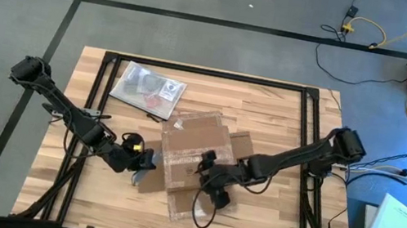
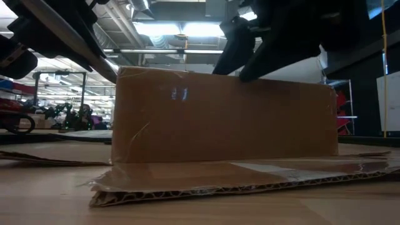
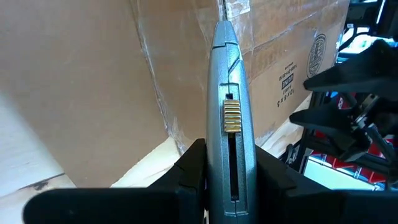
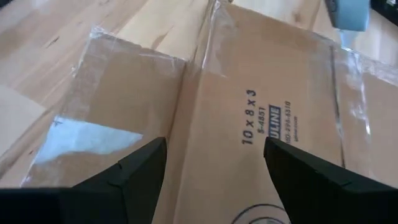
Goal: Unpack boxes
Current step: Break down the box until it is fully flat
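The right gripper (image 4: 214,165) hangs over the brown cardboard box (image 4: 249,93), its two dark fingers (image 4: 134,171) spread apart and clear of the cardboard. Between them runs the box panel printed "10 x 8 x 3" (smaller print beside it is too blurred to read). Shiny clear tape (image 4: 87,140) covers a flap by one finger and glares white. Light wooden bench (image 4: 74,25) shows beyond the box, and a grey-blue tool tip (image 4: 348,14) pokes in at the frame's edge.

One cardboard box (image 1: 197,163), one plastic bag (image 1: 147,88), one cutter (image 3: 227,118).
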Motion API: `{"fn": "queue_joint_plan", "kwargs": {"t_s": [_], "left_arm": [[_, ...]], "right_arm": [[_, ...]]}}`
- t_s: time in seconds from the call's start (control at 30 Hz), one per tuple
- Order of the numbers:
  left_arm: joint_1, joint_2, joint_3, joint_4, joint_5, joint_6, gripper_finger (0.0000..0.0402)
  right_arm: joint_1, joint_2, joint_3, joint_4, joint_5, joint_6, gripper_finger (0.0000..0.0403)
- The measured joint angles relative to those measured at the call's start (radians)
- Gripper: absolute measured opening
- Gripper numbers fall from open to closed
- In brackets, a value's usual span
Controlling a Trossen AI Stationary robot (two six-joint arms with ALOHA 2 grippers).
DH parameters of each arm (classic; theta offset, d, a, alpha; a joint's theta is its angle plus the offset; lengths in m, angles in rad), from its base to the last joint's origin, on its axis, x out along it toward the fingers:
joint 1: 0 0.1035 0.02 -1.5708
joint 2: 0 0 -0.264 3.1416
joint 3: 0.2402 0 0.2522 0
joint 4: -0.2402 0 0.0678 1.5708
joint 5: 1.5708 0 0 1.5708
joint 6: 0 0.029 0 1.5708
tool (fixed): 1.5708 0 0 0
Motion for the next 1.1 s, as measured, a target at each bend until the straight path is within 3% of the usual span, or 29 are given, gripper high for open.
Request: {"fn": "queue_joint_plan", "kwargs": {"t_s": [1.1], "left_arm": [[0.023,0.006,-0.003,0.013,-0.025,-0.010,0.0059]], "right_arm": [[-0.072,0.073,0.000,0.169,0.042,-0.108,0.0257]]}}
